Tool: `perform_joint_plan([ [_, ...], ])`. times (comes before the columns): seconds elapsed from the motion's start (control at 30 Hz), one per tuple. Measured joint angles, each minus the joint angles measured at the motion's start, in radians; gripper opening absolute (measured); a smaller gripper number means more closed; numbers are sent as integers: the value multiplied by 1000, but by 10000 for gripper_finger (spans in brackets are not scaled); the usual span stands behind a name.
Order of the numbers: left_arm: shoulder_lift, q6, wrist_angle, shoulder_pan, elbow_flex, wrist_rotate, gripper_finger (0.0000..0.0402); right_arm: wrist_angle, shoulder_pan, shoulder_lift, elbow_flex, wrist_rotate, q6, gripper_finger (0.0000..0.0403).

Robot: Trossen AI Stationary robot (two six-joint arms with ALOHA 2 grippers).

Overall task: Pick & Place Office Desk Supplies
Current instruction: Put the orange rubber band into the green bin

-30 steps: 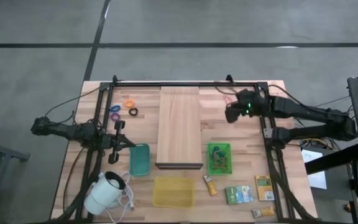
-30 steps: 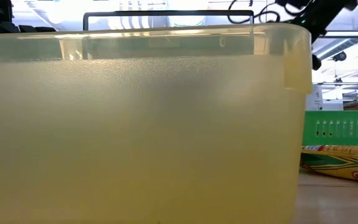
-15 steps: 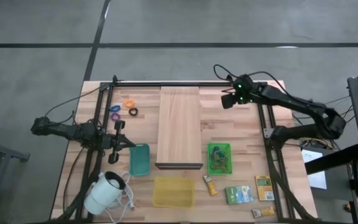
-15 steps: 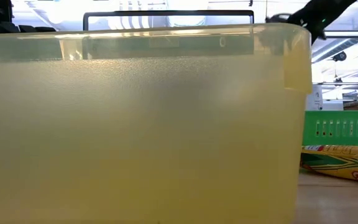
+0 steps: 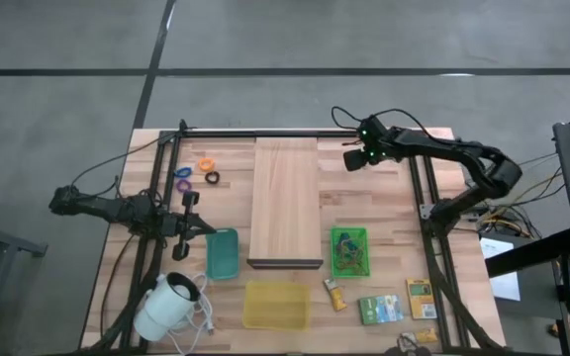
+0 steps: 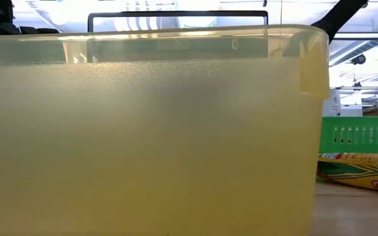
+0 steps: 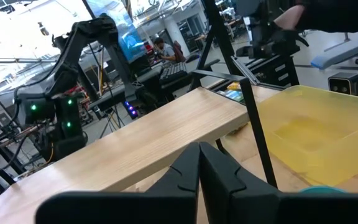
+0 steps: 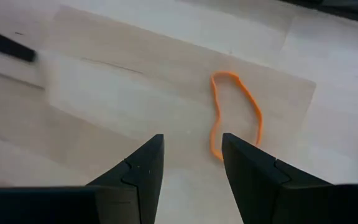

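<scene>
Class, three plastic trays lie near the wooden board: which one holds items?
The small green tray, right of the board; the teal and yellow trays look empty.

An orange rubber band (image 8: 235, 112) lies on the pale wooden table (image 8: 135, 81). A pale wooden board (image 5: 286, 198) with a dark near edge sits at the centre. Near it are a teal tray (image 5: 222, 253), a translucent yellow bin (image 5: 276, 303) and a green basket (image 5: 349, 250). Orange (image 5: 205, 164), purple (image 5: 182, 174) and black (image 5: 212, 178) rings lie far left.

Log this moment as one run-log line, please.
right end effector: open, above orange rubber band | left end effector: shut, waiting near teal tray | holding: nothing
</scene>
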State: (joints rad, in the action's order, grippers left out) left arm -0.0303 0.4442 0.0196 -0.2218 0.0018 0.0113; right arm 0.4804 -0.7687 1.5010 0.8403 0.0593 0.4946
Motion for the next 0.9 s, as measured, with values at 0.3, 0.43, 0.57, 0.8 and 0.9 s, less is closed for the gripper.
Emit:
perform_joint_plan([
  [0.3,0,0,0,0,0,0,12,3,-6,94,22,0,-1,160],
  [0.43,0,0,0,0,0,0,12,14,-15,108,22,0,-1,160],
  [0.57,0,0,0,0,0,0,12,14,-21,114,22,-11,0,160],
  [0.8,0,0,0,0,0,0,12,16,-26,118,22,-94,-1,160],
  [0.9,0,0,0,0,0,0,12,19,-31,116,21,-95,-1,160],
])
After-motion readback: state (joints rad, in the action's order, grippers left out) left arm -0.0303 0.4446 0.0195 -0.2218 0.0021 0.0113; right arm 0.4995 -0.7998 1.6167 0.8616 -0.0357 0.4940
